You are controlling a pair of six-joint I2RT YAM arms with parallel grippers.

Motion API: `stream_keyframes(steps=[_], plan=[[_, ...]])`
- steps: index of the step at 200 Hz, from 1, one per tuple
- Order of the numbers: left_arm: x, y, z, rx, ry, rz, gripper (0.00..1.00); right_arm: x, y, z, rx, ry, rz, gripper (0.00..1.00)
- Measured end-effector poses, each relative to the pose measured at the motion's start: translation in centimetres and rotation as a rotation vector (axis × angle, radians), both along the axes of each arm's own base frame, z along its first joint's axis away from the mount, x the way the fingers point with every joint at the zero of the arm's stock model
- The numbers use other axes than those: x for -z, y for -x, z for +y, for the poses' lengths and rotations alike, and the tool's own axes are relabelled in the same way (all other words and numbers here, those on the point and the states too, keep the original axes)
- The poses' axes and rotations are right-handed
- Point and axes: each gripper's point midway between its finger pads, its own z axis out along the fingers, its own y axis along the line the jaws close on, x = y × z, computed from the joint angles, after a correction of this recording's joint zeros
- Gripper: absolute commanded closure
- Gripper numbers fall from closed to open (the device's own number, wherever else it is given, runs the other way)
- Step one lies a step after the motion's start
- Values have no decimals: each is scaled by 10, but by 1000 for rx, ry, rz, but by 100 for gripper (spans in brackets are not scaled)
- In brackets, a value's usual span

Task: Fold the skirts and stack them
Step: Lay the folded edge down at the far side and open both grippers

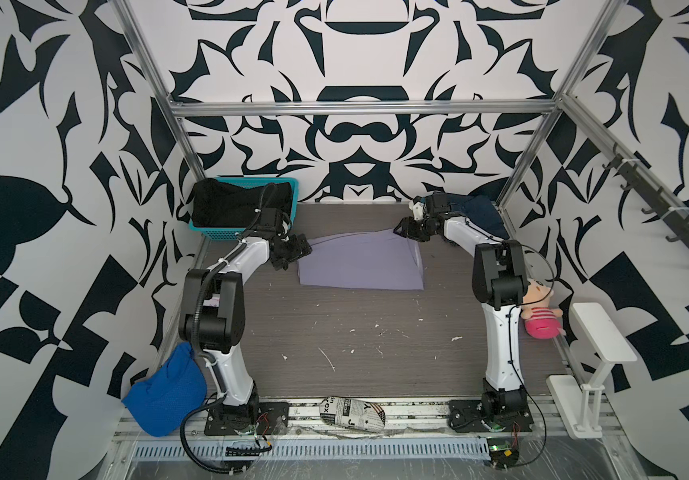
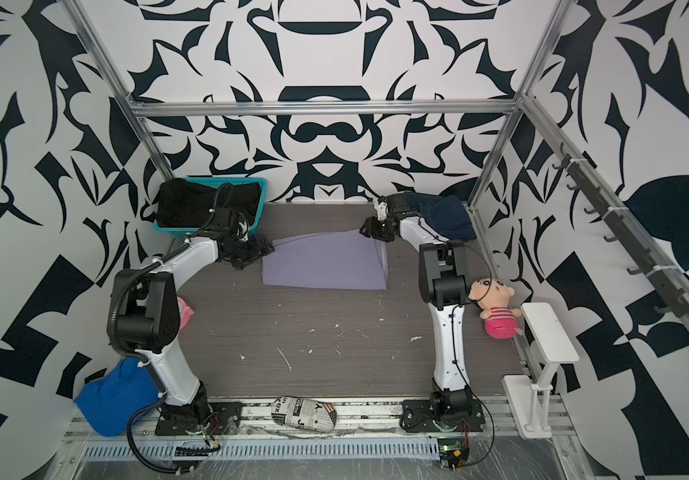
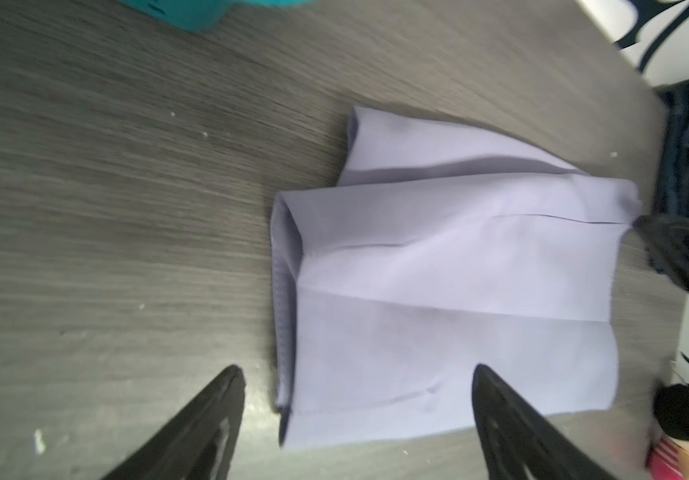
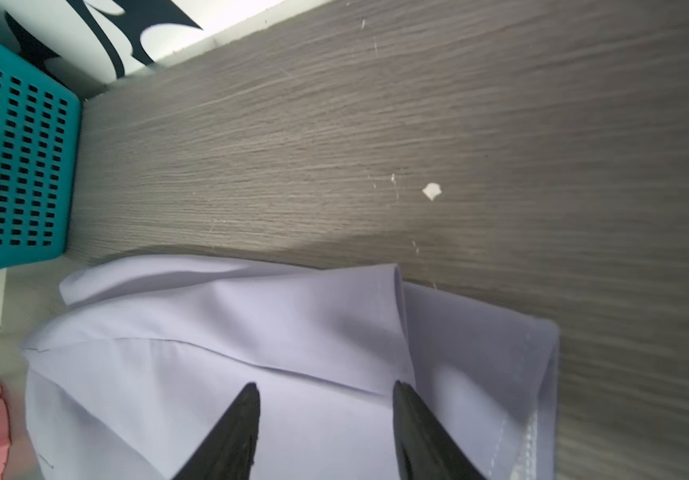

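Observation:
The pale lavender skirt (image 1: 359,266) (image 2: 326,264) lies folded flat on the table, toward the back. My left gripper (image 1: 305,249) (image 2: 270,249) hovers at its left edge, open; in the left wrist view (image 3: 355,370) the skirt (image 3: 459,291) has one corner between the wide-apart fingers. My right gripper (image 1: 399,228) (image 2: 363,228) (image 4: 326,384) is over the skirt's back right corner (image 4: 251,353), jaws apart, nothing pinched. The black skirt (image 1: 230,208) (image 2: 197,205) fills the teal basket. The dark blue denim skirt (image 1: 480,212) (image 2: 451,216) lies behind the right arm.
The teal basket (image 1: 276,180) stands at the back left corner. A blue mesh cloth (image 1: 168,395) lies beside the left arm's base and a newspaper-print bundle (image 1: 353,411) on the front rail. A plush doll (image 1: 540,316) and a white stand (image 1: 600,332) sit at the right edge.

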Motion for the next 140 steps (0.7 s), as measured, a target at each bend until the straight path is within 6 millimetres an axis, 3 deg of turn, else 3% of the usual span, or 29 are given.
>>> stream_keyframes(steps=[29, 49, 73, 101, 140], plan=[[18, -19, -3, 5, -5, 11, 14, -1, -11, 3, -18, -1, -13, 49], [21, -30, -4, 8, -10, 0, 27, 5, -12, 6, -31, -11, -5, 56], [18, -41, -6, 14, -9, -30, 45, 16, -8, 9, -41, -25, 27, 75], [19, -49, -6, 16, -12, -47, 80, 18, -6, 11, -49, -38, 39, 100], [23, -49, -6, 18, -11, -42, 100, 3, -1, 11, -36, -55, 29, 100]])
